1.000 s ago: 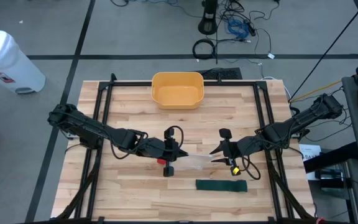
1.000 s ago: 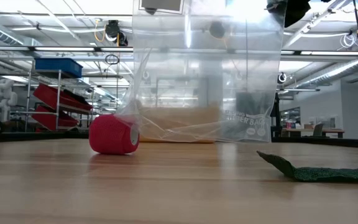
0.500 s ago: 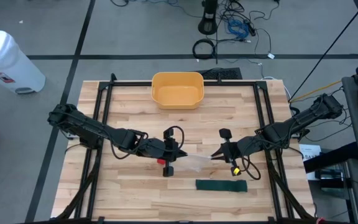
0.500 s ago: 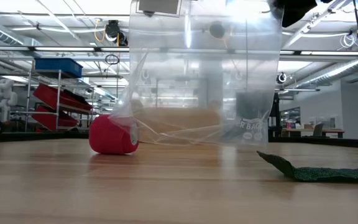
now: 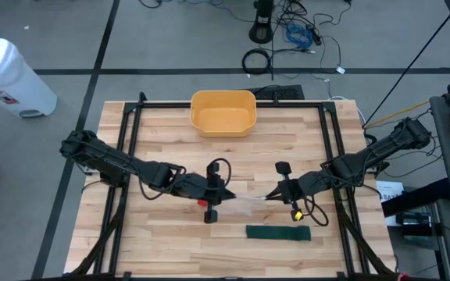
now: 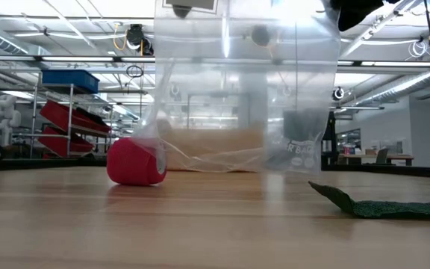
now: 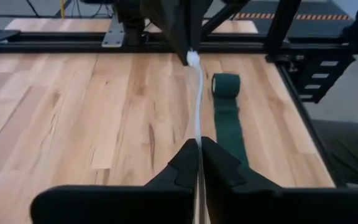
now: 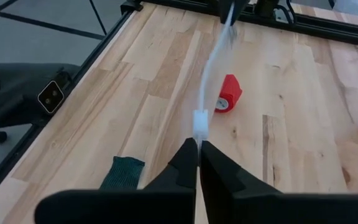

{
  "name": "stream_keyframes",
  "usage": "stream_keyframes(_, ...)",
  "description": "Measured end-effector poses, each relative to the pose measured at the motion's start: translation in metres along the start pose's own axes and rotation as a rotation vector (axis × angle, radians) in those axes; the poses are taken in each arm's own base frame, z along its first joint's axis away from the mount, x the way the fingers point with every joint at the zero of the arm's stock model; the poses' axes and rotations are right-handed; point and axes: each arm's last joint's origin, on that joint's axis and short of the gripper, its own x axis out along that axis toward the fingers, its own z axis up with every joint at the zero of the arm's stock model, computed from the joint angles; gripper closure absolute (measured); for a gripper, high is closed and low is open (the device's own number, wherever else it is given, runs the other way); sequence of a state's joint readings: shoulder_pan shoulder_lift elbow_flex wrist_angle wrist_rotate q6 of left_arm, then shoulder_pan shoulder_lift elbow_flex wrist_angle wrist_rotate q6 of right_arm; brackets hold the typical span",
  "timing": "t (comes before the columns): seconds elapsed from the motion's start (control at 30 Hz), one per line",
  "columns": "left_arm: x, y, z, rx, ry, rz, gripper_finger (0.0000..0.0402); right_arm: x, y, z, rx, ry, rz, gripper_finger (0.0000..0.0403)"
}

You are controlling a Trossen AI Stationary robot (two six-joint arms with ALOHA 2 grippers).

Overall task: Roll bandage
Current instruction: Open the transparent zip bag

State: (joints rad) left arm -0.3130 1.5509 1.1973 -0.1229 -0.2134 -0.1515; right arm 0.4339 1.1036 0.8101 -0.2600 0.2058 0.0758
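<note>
A clear plastic zip bag (image 6: pixel 245 97) hangs between my two grippers above the table's middle; its top edge (image 5: pixel 247 200) runs from one to the other. My left gripper (image 5: pixel 223 193) is shut on the bag's left end and my right gripper (image 5: pixel 274 195) on its right end. A red bandage roll (image 6: pixel 135 161) lies on its curved side on the table by the bag's lower left corner. A green bandage (image 5: pixel 278 232), partly unrolled, lies flat nearer the front edge. Whether the bag's bottom touches the table I cannot tell. My left gripper pinches the bag's top edge (image 7: pixel 197 134) at its left end between its two fingers, which slant down from the table's left and lie along the edge. The bag hangs below them. My right gripper pinches the top edge at its right end, just behind the white zip slider (image 8: pixel 201 121). Its fingers slant down from the table's right, along the edge. The edge runs stretched between the two holds.
A yellow bin (image 5: pixel 223 112) stands at the table's far middle. Black frame rails (image 5: pixel 131 133) run along the left and right sides. The wood in front of the green bandage and on the far half is bare.
My right gripper has shut on the bag's right top end; a second ago its fingers stood apart there. The bag's top edge now runs straighter between the two grippers. The red roll and the green bandage have stayed where they were.
</note>
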Motion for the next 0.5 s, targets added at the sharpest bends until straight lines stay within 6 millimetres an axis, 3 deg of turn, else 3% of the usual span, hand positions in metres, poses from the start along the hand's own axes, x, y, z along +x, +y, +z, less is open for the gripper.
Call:
stream_keyframes(0.1, -0.001, -0.005, 0.003, -0.002, -0.039, -0.018, 0.0348, 0.000, 0.000, 0.000, -0.001, -0.001, -0.001, 0.0403)
stream_keyframes(0.33, -0.005, -0.015, 0.013, 0.066, -0.164, 0.017, 0.0230, 0.000, 0.000, 0.000, -0.001, -0.001, -0.001, 0.0403)
stream_keyframes(0.5, 0.005, -0.014, 0.018, 0.060, -0.252, 0.051, 0.0195, 0.000, 0.000, 0.000, 0.003, -0.001, -0.002, 0.0403)
